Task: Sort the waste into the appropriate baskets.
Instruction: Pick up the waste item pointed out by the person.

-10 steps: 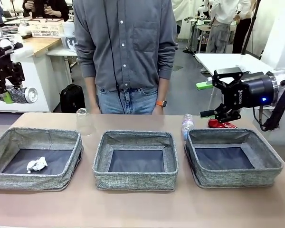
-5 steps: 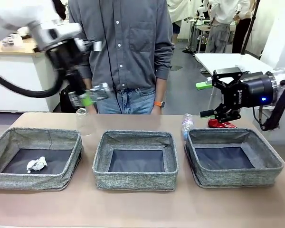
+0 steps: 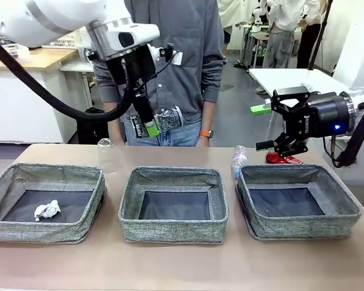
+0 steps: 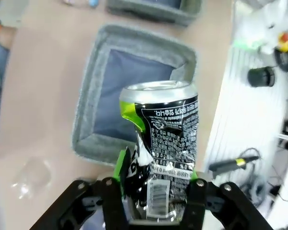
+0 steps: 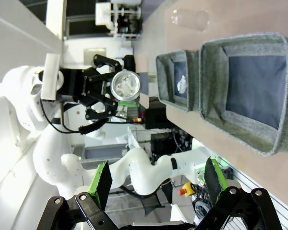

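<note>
Grips the dented dark drink can [image 4: 163,124] firmly between the green pads of the left gripper [image 4: 156,177], high over the middle basket [image 3: 173,176] — likely poised for a drop there — with the right gripper [image 3: 264,126] spread wide, empty, near the right basket [image 3: 297,171].

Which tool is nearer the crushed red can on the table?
Right. The right tool hangs open high above the table, on the crushed red can's side; the left tool grips a dark can above the middle basket.
</note>
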Robot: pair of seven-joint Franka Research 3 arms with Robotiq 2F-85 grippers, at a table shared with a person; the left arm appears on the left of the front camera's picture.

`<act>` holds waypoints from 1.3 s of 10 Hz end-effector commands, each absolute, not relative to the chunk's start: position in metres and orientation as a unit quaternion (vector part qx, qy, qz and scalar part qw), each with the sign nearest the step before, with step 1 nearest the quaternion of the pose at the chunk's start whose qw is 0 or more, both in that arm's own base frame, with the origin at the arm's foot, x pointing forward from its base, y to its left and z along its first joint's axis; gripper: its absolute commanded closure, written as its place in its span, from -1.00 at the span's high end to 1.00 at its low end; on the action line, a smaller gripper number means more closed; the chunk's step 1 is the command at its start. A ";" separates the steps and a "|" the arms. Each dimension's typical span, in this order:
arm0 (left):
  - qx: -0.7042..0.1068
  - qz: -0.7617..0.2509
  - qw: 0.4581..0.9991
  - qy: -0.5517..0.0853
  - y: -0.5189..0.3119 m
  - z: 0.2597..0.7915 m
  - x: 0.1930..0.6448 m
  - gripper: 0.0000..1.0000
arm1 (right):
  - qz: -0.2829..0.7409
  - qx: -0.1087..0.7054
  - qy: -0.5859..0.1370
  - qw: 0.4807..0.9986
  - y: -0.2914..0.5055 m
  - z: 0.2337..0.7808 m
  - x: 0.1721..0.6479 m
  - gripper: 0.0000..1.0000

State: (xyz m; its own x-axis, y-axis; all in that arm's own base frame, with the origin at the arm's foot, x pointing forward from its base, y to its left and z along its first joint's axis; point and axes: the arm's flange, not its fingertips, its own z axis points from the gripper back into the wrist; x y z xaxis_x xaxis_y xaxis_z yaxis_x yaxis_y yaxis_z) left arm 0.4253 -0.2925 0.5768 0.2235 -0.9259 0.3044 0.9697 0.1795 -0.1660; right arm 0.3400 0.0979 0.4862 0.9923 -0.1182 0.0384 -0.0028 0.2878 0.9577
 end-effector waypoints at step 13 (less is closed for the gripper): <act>-0.028 -0.319 0.945 -0.066 -0.382 0.684 0.303 0.00 | -0.043 0.607 -0.049 0.792 0.100 0.489 0.341 1.00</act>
